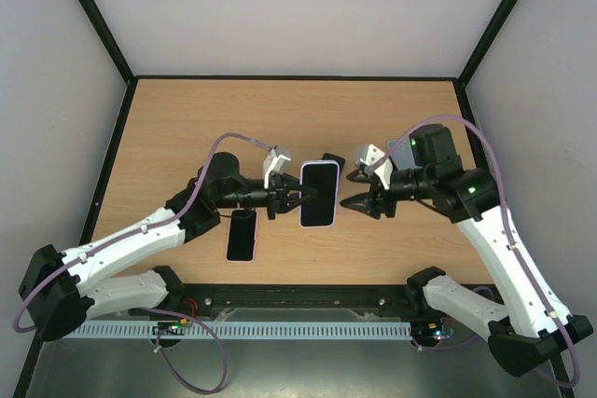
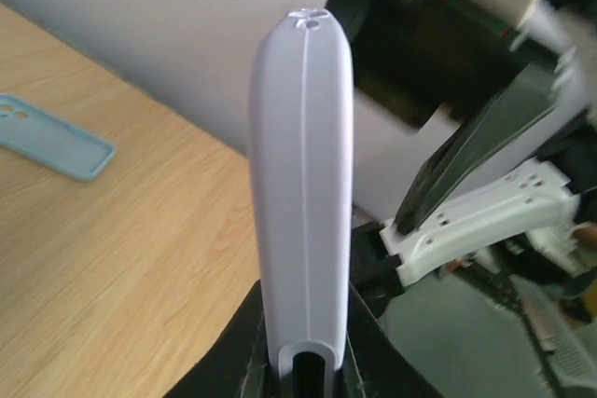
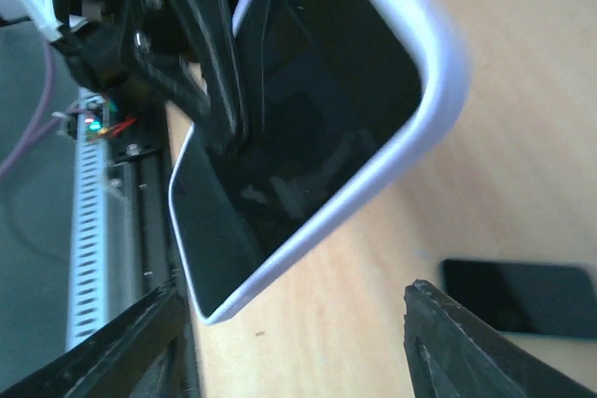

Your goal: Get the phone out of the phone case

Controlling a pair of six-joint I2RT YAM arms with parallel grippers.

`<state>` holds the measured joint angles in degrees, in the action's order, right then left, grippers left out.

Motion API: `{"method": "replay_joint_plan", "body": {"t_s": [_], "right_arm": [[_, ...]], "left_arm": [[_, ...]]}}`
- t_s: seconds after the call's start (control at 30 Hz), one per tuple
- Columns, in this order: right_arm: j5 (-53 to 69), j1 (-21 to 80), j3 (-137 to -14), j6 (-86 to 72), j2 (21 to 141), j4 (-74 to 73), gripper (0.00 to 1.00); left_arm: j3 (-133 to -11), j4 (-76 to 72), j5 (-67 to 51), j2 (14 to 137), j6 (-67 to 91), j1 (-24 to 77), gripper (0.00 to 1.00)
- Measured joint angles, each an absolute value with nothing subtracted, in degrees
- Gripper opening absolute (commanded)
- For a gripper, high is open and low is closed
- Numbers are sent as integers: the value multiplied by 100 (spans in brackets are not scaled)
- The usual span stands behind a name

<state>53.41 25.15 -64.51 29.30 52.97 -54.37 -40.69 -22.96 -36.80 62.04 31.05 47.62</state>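
Observation:
My left gripper (image 1: 297, 197) is shut on the left edge of a phone (image 1: 318, 195) in a pale lavender case (image 3: 438, 90) and holds it above the table, black screen up. In the left wrist view the case (image 2: 303, 184) stands edge-on between my dark fingers (image 2: 229, 361). My right gripper (image 1: 359, 202) is open and empty, just right of the cased phone and apart from it. In the right wrist view its fingertips (image 3: 466, 342) spread below the case's near corner.
A second phone with a white edge (image 1: 242, 235) lies on the table under the left arm. A black phone (image 1: 333, 163) lies just behind the held one, also in the right wrist view (image 3: 522, 295). A light blue case (image 2: 56, 142) lies on the wood.

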Motion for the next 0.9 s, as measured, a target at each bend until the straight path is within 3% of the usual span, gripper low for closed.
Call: {"method": "replay_joint_plan", "body": {"t_s": [0.17, 0.33, 0.6, 0.9], "right_arm": [[4849, 2515, -7609, 3758, 5649, -5979, 64], [4584, 2528, -7900, 4504, 5994, -6571, 60], [4530, 2571, -7999, 5065, 6495, -7091, 39], [4770, 2655, -7561, 5293, 6281, -7188, 37]], "left_arm": [[-4858, -539, -3221, 6429, 1992, 5063, 5], [-5487, 709, -2838, 6884, 1129, 5570, 6], [-5863, 1603, -2668, 7244, 486, 5900, 6], [-6213, 1876, -2580, 7520, 185, 5922, 6]]}}
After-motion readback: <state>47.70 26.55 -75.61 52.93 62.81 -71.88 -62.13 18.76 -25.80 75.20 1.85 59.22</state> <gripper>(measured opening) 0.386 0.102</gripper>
